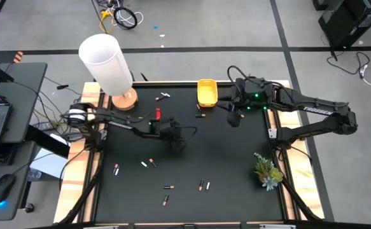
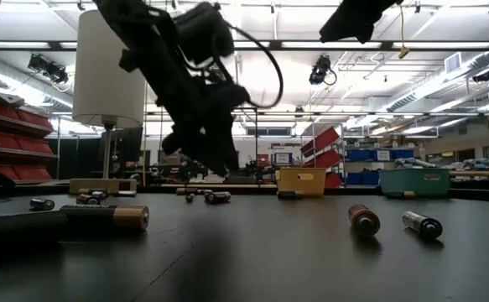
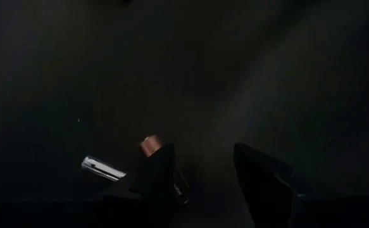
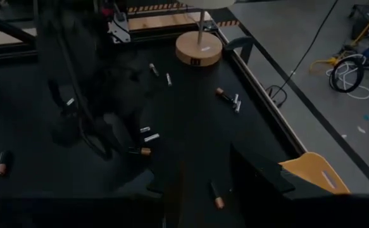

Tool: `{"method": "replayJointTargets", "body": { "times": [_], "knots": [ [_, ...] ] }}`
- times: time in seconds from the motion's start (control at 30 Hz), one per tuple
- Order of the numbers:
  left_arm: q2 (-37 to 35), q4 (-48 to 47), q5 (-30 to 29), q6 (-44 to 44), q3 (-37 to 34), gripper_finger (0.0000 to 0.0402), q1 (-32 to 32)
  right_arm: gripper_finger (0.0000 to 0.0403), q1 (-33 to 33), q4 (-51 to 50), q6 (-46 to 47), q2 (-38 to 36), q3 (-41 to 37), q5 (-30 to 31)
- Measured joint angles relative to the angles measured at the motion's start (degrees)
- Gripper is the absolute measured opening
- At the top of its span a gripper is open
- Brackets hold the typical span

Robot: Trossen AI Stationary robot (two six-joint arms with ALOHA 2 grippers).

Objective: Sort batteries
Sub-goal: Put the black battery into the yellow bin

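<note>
Black table (image 1: 236,165) strewn with batteries (image 1: 203,185); left end effector (image 3: 200,174) open above it, right end effector's (image 1: 234,118) state unclear

Batteries (image 1: 151,163): small thin cylinders, white, orange-tipped or dark, all lying flat and scattered singly or in pairs across the black bench (image 1: 236,165), several near its front.

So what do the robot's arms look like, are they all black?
Mostly. Both arms are dark and built from jointed tube sections. The right arm has white lettering along it and small green lights near its wrist. The left arm has a red patch and black cables looping by its gripper. Each gripper ends in two flat dark fingers.
</note>
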Motion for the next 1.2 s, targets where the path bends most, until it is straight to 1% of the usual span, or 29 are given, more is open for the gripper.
{"method": "replayJointTargets", "body": {
  "times": [0.07, 0.2, 0.57, 0.67, 0.9, 1.07, 1.2],
  "knots": [
    [1.3, 0.2, -0.9, -0.3, 0.2, 0.0176, 0.0, 0.0133, 0.0, -0.1, 0.1, 0.0, 0.0, 0.0],
    [1.6, 0.3, -4.2, 0.0, 0.0, 0.0176, -0.2, 0.0133, 0.1, 0.0, 0.5, -0.5, 0.0, 0.0],
    [1.8, 2.7, -4.2, 1.2, -3.4, 0.0176, 0.0, 0.0133, 0.1, 0.2, 1.5, -1.9, 0.0, -0.2],
    [1.9, 3.9, -4.0, 2.7, -4.0, 0.0176, 0.0, 0.0133, 0.1, 0.3, 1.6, -2.0, 0.0, -0.2],
    [3.5, 5.9, -3.3, 4.7, -4.9, 0.0175, 0.0, 0.0133, 0.1, 0.3, 1.6, -2.0, 0.0, -0.3],
    [4.9, 6.5, -3.5, 6.1, -4.6, 0.0159, 0.0, 0.0133, 0.2, 0.4, 1.8, -2.1, 0.0, -0.4],
    [4.9, 6.0, -3.9, 6.6, -4.6, 0.0130, 0.0, 0.0133, 0.3, 0.4, 2.0, -2.1, 0.0, -0.5]
  ]
}}
